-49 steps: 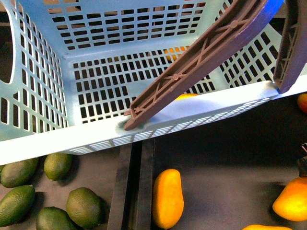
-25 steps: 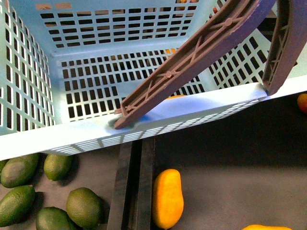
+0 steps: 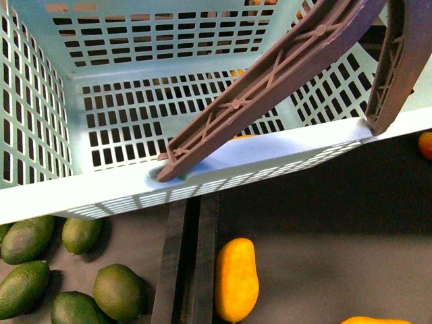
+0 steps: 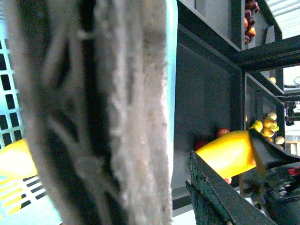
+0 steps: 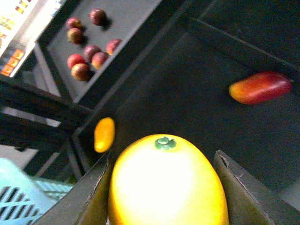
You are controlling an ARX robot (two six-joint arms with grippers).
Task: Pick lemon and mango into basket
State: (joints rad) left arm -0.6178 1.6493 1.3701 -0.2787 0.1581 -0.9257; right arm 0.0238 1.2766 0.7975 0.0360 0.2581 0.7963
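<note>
- Dark green fruits [image 3: 27, 239] lie in the lower left of the front view, on the dark shelf [image 3: 324, 223] just below the basket's near rim.
- The basket [image 3: 101, 196] fills the upper part of that frame. Its brown handle [image 3: 270, 81] slants from the middle of the near rim up to the upper right corner.
- A loose orange-yellow fruit [image 3: 236, 280] lies at bottom centre, outside the basket and just beside a dark divider rail [image 3: 185, 263].
- In the left wrist view, the left gripper [image 4: 220, 145] has its two dark fingers closed on the basket's handle. The mango sits beyond them, in the right gripper. Whether it hangs over the basket cannot be told.
- In the right wrist view, the right gripper [image 5: 164, 161] clamps the mango [image 5: 166, 187] between its fingers. The green stem end faces the dark shelf beyond, where a red-orange fruit [image 5: 260, 87] lies well apart.
</note>
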